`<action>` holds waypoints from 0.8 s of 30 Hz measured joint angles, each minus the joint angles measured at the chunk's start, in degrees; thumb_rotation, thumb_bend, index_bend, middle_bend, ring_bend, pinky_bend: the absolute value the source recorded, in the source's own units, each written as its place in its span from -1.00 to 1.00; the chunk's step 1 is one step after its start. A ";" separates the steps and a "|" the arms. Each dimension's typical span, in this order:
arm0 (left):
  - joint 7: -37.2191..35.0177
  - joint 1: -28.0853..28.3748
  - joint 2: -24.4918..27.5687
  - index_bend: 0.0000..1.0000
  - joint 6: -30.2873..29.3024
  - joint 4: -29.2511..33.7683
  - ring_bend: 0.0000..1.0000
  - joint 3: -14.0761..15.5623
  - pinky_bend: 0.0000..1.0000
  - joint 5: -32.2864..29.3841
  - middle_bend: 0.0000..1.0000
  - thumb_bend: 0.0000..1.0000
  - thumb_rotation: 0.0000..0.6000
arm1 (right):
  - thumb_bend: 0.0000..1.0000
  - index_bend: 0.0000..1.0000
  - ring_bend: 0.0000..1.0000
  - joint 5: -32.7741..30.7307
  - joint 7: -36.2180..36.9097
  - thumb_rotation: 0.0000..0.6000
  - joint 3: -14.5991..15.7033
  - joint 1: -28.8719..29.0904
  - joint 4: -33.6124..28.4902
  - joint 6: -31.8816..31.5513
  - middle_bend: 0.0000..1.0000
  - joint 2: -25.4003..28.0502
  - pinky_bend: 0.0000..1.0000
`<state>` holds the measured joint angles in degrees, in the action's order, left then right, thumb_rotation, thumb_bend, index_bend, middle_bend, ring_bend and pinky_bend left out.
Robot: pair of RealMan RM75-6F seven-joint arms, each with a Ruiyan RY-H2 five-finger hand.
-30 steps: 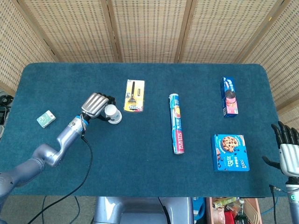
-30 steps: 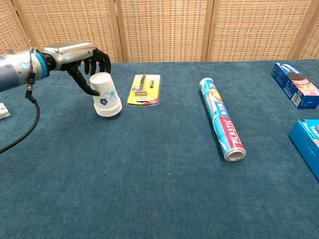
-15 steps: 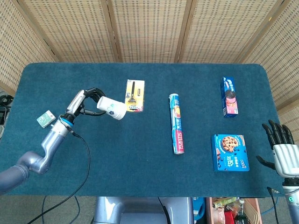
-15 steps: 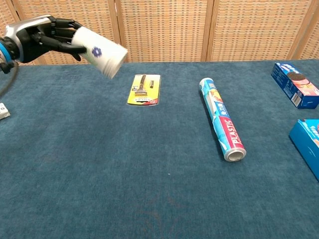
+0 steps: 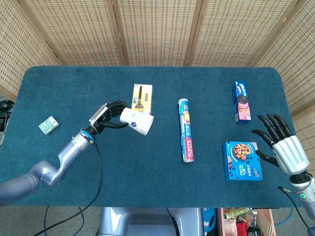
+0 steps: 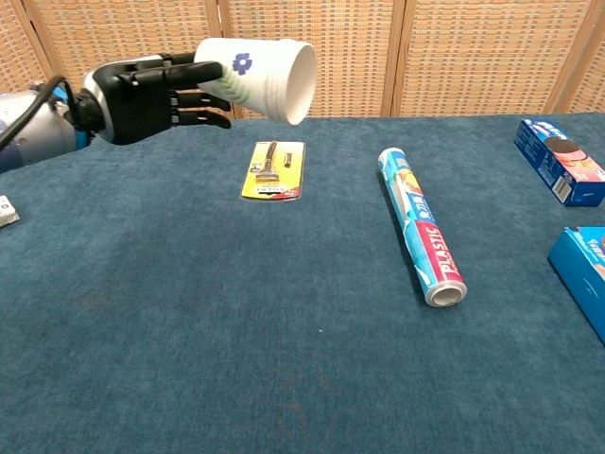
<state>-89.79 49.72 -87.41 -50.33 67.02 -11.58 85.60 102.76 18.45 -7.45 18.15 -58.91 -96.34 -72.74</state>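
A dark blue felt table point(image 5: 147, 172) stands in front of woven cane screens point(image 5: 157, 29). The left hand point(image 5: 106, 118) holds a stack of nested white paper cups point(image 5: 137, 121) with a small blue flower print, lifted clear of the cloth and lying on its side, its open mouth pointing right; in the chest view the black fingers point(image 6: 180, 93) wrap the stack's closed end. The stack hangs just near of the razor pack point(image 5: 141, 100), left of centre. To carry it well, the grip should, in my judgement, stay light enough not to crush the thin wall, and the wrist should roll the stack level before it goes anywhere. The right hand point(image 5: 281, 145) hovers at the near right edge, fingers spread, holding nothing, just right of the blue cookie box point(image 5: 242, 161). Counted: one stack of cups, one razor on a yellow card, one roll of plastic wrap point(image 5: 186, 130), two biscuit boxes including a narrow sandwich-cookie box point(image 5: 241, 102) far right, and one small green packet point(image 5: 48, 125) at the left.
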 measured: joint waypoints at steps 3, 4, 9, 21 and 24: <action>1.32 1.25 -0.86 0.15 0.93 1.28 -0.04 -0.87 -0.13 -0.82 0.04 -0.65 1.00 | -0.77 -0.18 -0.77 2.01 -0.20 1.00 -0.20 2.57 0.01 -0.20 -0.62 0.44 -0.62; 1.67 1.58 -1.08 0.15 1.21 1.63 -0.04 -1.16 -0.13 -1.13 0.04 -0.65 1.00 | -0.75 -0.15 -0.77 2.80 -0.53 1.00 -0.28 3.57 -0.20 -0.19 -0.61 0.72 -0.61; 4.61 3.52 -2.17 0.15 3.11 3.55 -0.05 -2.56 -0.13 -2.78 0.04 -0.65 1.00 | -0.70 -0.04 -0.76 5.35 -2.80 1.00 -0.76 7.87 -1.90 0.49 -0.61 1.79 -0.58; 14.95 7.75 -5.57 0.15 8.51 6.22 -0.05 -6.46 -0.13 -9.29 0.04 -0.65 1.00 | -0.61 0.02 -0.76 10.83 -7.85 1.00 -0.66 17.52 -7.50 4.79 -0.73 2.18 -0.54; 15.79 7.81 -5.73 0.15 9.00 6.54 -0.05 -6.90 -0.13 -10.07 0.04 -0.65 1.00 | -0.61 0.02 -0.76 10.88 -8.90 1.00 -0.32 18.25 -8.18 5.65 -0.75 1.36 -0.54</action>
<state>-74.00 57.53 -93.14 -41.33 73.56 -18.48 75.53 113.64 9.55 -7.77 36.40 -67.09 -90.69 -71.38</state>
